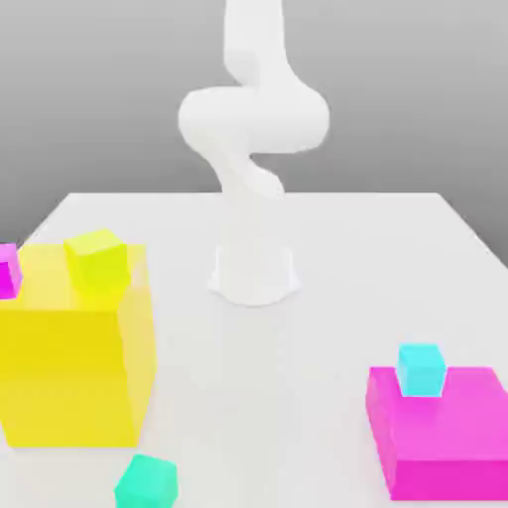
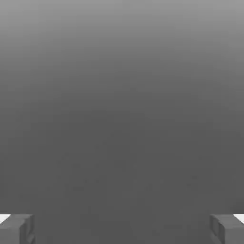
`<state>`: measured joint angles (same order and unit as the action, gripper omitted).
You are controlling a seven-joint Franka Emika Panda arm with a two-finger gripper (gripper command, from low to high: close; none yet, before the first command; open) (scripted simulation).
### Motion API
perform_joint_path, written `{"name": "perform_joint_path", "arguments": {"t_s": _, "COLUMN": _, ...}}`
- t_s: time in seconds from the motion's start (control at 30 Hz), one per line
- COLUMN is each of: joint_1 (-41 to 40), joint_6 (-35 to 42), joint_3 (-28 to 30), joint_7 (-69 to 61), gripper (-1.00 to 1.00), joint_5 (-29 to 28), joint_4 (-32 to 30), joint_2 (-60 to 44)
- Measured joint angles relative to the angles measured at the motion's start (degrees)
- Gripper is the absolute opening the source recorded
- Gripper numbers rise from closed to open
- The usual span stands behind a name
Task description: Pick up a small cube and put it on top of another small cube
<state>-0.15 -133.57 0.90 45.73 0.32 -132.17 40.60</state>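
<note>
A white robot arm (image 1: 253, 129) rose from its round base near the back of a white table (image 1: 377, 258), under a plain grey backdrop. In the hand view, the gripper (image 2: 122, 228) showed two grey fingertips (image 2: 16, 228) spread far apart with nothing between them.

Across the exterior view from its left: a small magenta cube (image 1: 7, 268) and a small yellow-green cube (image 1: 97, 260) sat on a tall yellow block (image 1: 69, 367); a small teal cube (image 1: 146, 482) lay on the table in front of that block; a small cyan cube (image 1: 421, 369) sat on a low magenta block (image 1: 442, 432) at the right.

Judged risks: the magenta cube sat by the block's edge and could be nudged off. A descent beside the tall block might clip it. An off-centre release would likely topple a stacked cube, since the faces are small
</note>
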Motion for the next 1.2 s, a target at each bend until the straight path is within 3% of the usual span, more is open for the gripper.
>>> {"name": "perform_joint_path", "arguments": {"t_s": 0.6, "joint_1": -2.5, "joint_6": -13.0, "joint_3": 5.7, "joint_7": -1.8, "gripper": 0.00, "joint_5": 3.7, "joint_4": -2.8, "joint_2": -37.7}}
{"name": "perform_joint_path", "arguments": {"t_s": 1.03, "joint_1": -6.6, "joint_6": -25.4, "joint_3": 5.3, "joint_7": -3.6, "gripper": 0.00, "joint_5": 6.7, "joint_4": -2.9, "joint_2": -64.7}}
{"name": "perform_joint_path", "arguments": {"t_s": 1.07, "joint_1": -7.1, "joint_6": -26.9, "joint_3": 4.8, "joint_7": -3.9, "gripper": -1.00, "joint_5": 7.1, "joint_4": -2.5, "joint_2": -66.6}}
{"name": "perform_joint_path", "arguments": {"t_s": 1.2, "joint_1": -7.1, "joint_6": -26.9, "joint_3": 4.8, "joint_7": -3.9, "gripper": -1.00, "joint_5": 7.1, "joint_4": -2.5, "joint_2": -66.6}}
